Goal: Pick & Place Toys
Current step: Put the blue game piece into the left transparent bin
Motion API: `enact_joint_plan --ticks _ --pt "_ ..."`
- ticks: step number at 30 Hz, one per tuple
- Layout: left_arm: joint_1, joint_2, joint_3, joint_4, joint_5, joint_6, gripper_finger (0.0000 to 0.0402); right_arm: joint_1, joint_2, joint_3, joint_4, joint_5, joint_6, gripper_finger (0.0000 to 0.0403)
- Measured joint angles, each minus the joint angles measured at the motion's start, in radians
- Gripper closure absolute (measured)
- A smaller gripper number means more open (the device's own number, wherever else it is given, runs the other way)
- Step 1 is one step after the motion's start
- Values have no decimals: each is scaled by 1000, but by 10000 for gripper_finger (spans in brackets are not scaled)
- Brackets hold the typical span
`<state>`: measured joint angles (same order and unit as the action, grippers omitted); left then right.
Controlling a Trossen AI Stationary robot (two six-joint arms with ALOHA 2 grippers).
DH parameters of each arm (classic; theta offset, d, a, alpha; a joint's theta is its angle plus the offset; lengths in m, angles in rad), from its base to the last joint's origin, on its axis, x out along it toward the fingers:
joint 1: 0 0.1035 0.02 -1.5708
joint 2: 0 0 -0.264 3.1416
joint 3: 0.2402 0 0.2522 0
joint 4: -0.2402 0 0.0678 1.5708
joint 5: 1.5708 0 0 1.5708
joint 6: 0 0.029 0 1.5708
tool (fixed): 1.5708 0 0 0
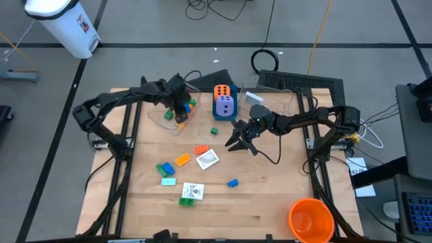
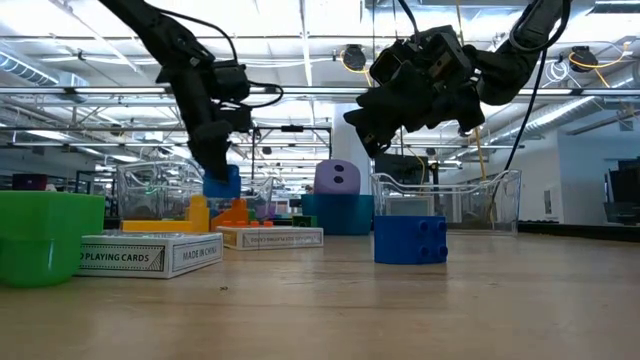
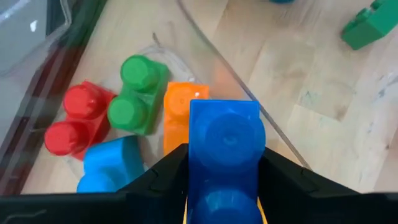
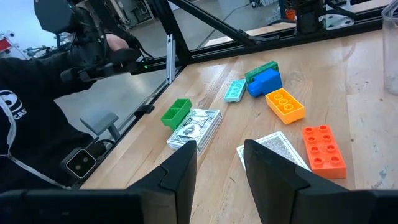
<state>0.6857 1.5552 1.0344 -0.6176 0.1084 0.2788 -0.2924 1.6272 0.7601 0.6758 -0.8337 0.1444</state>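
My left gripper (image 1: 181, 109) hangs over the clear tub (image 1: 165, 116) at the table's far left, shut on a blue brick (image 3: 224, 146). Red (image 3: 73, 118), green (image 3: 135, 93), orange (image 3: 177, 115) and blue (image 3: 112, 165) bricks lie in that tub. My right gripper (image 4: 217, 174) stands open above the table's middle, with nothing between its fingers. Below it on the wood lie orange bricks (image 1: 201, 150), two white cards (image 1: 208, 159), green and blue bricks (image 1: 165, 169) and a lone blue brick (image 1: 233, 182). An orange die (image 1: 222, 91) and a purple die (image 1: 225, 106) sit at the far middle. My left gripper pinches the blue brick by its two opposite sides (image 3: 194, 155) between its two fingers, studs facing the wrist camera. The fingers come from above, slanting down. The brick hangs clear above the tub (image 2: 222, 183), over the bricks inside.
A big orange cup (image 1: 310, 219) stands at the near right corner. A second clear tub (image 2: 450, 200) stands at the far right. A person in dark clothing (image 4: 37, 106) sits beyond the table's edge. Bare wood lies along the near edge.
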Motion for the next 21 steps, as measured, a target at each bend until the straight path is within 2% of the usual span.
enact_joint_plan --ticks 3,8,12,15,21 --pt "-6 13 1 20 22 0 263 0 0 0 0 0 0 275" --pt "-4 22 2 21 25 -17 262 0 0 0 0 0 0 275" --pt "0 30 1 14 34 -20 235 0 0 0 0 0 0 275" --pt "0 31 -2 4 50 -17 230 0 0 0 0 0 0 275" --pt "0 31 -1 -9 49 0 284 0 0 0 0 0 0 275"
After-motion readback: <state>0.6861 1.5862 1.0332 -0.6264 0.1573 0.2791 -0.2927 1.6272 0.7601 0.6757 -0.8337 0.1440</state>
